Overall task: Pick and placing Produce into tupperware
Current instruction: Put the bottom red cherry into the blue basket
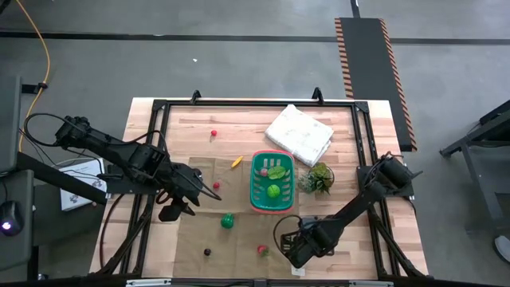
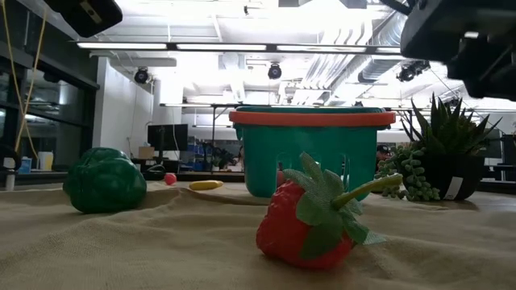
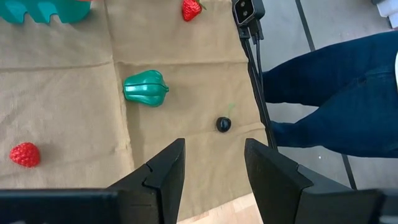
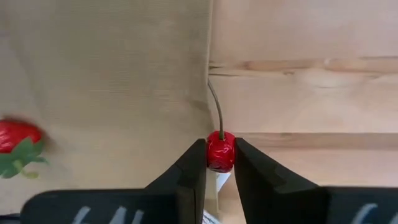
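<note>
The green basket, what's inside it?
Looking down into the basket, there are green produce pieces and something small and reddish. Anything lying underneath them is covered, so it can't be seen.

I see the right gripper (image 4: 220, 163) low at the table's near edge, arm reaching in from the right side, jaws pinched on a cherry (image 4: 220, 150); the left gripper (image 3: 214, 165) hangs over the left half, jaws parted, holding nothing.
</note>
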